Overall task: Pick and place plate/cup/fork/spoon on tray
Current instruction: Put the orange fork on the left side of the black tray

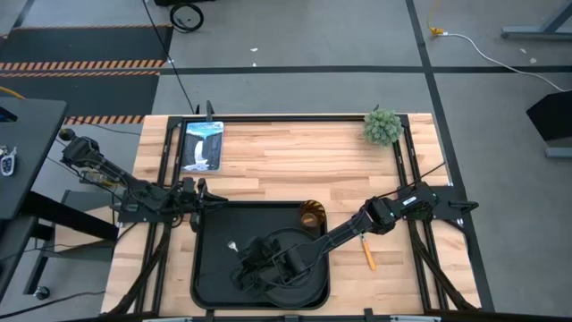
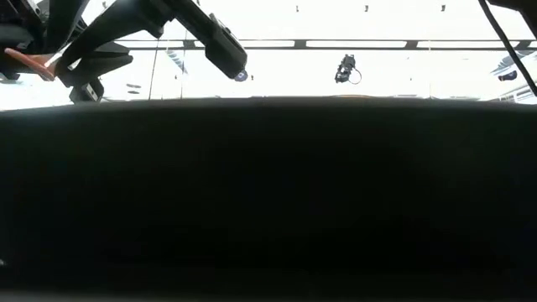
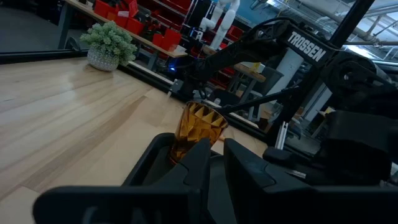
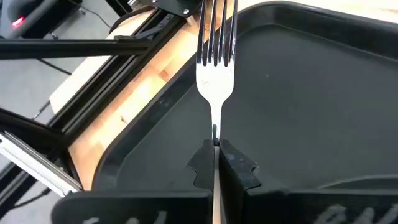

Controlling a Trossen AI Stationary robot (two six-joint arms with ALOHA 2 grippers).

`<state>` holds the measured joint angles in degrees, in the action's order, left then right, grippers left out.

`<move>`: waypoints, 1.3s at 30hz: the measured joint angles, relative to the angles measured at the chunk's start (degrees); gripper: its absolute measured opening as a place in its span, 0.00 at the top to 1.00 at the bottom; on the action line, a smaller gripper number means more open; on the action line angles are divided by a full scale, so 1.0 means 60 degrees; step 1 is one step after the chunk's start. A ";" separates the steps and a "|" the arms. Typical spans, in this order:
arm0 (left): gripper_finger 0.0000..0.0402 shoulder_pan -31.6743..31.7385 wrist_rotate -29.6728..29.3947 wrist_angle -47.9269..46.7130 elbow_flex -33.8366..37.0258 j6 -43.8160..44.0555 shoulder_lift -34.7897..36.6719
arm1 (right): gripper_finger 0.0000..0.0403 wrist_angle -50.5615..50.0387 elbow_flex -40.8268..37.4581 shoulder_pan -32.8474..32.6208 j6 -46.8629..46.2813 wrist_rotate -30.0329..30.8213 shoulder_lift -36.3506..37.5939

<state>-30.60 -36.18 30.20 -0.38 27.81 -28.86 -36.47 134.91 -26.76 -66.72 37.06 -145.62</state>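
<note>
Left gripper (image 1: 198,207) parked at the tray's (image 1: 210,277) left far corner, fingers (image 3: 199,163) nearly together, grasping nothing. Tray lying at the table's (image 1: 295,156) near middle. Fork (image 4: 215,59) clenched between the right gripper's (image 1: 243,266) fingers (image 4: 235,163), prongs pointing out over the bare tray floor on the left half. Plate (image 1: 308,268) on the tray's right half, partly under the right arm. Cup (image 1: 311,216) upright at the tray's far rim; on it or just beyond, cannot tell. Spoon (image 1: 367,252) on the wood right of the tray, apart from it.
</note>
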 joint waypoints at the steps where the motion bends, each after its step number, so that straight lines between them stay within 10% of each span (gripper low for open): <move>1: 0.87 -0.0002 0.0002 0.0000 0.0000 0.0000 0.0000 | 0.97 0.0000 0.0000 0.0000 -0.0066 0.0007 0.0000; 39: 0.87 -0.0002 0.0004 0.0000 0.0000 0.0000 0.0000 | 0.84 0.1517 -0.1351 -0.0213 -0.2347 -0.0461 -0.0106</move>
<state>-30.61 -36.16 30.20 -0.38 27.81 -28.86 -27.37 126.80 -28.04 -80.80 34.30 -146.26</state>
